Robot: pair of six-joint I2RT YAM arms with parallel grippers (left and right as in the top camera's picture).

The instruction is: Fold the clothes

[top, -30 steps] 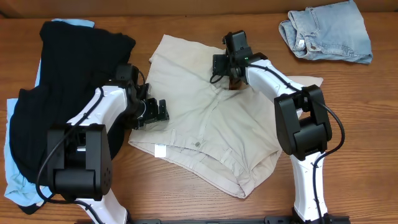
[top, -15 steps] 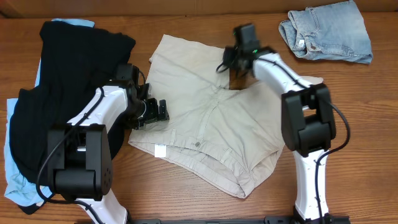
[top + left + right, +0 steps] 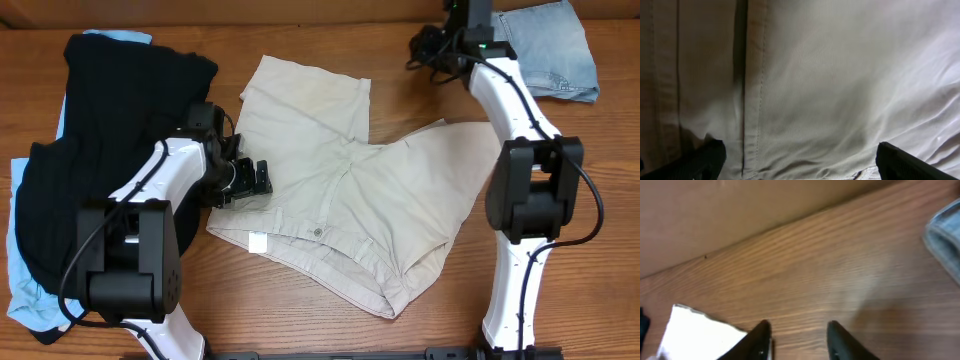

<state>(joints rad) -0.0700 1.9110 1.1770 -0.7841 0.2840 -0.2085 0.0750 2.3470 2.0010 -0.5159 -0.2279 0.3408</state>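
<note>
Barely begun: khaki shorts [image 3: 340, 190] lie spread mid-frame, unfolded; denim [image 3: 540, 50] upper right looks folded, black pile [image 3: 110, 150] left waits. Both empty: left claw [image 3: 255, 182] wide, right claw [image 3: 800, 341] parted.

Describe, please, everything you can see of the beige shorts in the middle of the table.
The beige shorts are pale khaki woven cloth, lying spread open and lightly creased on the wooden table. The waistband, with a button and a small white label, faces the near edge; the two legs fan toward the far side. The left gripper, jaws open, sits at their left edge.
</note>
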